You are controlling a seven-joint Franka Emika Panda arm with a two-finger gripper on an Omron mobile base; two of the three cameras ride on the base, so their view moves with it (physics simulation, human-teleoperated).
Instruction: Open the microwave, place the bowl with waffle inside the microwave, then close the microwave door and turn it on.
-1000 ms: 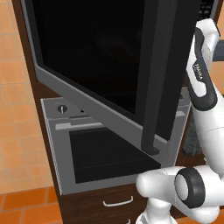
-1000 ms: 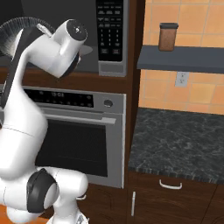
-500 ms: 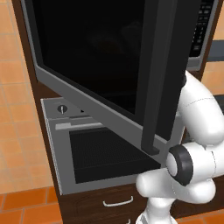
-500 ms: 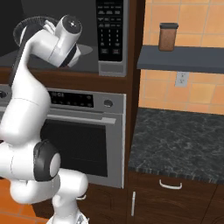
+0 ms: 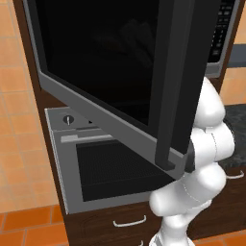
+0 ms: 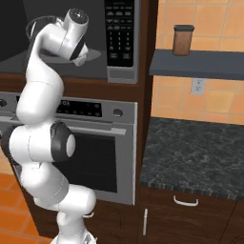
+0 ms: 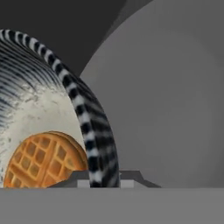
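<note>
- Microwave: we record a silver-grey frame and a black keypad strip of small white buttons; the button writing is too small for us to read.
- Microwave door: black glass panel, swung wide open toward the left base camera, grey lower border and black handle edge nearest us.
- Bowl with waffle: striped black-and-white rim and pale inside in the hand view, the tan-orange waffle lying within, at the lower left. It sits over the grey round plate inside the microwave cavity.
- Gripper: we see its tips on either side of the bowl's rim, apparently clamped on it; the bowl extends left of the hand.
- Oven: below the microwave, knobs and display strip; markings unreadable.
- Brown jar: on the grey shelf, near its left edge.
- Dark stone counter: right of the oven.
</note>
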